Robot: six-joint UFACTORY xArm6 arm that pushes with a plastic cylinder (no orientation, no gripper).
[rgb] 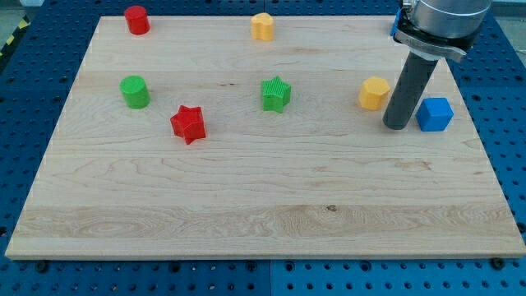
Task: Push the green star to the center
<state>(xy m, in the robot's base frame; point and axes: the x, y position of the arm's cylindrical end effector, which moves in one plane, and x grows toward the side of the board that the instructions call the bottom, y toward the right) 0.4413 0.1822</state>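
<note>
The wooden tabletop [246, 205] fills the view. My tip [398, 126] rests at the view's right, between the yellow hexagon block [375, 93] and the blue cube [435, 114] (no fingers here, only a plain rod). The green star [276, 94] sits slightly above the middle, well apart from my tip, with the red star [188, 124] to its left.

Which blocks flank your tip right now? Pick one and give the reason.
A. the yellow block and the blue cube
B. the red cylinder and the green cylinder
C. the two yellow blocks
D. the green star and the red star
A: my tip stands between the yellow block on the view's left and the blue cube on the view's right, well right of the green star.
</note>
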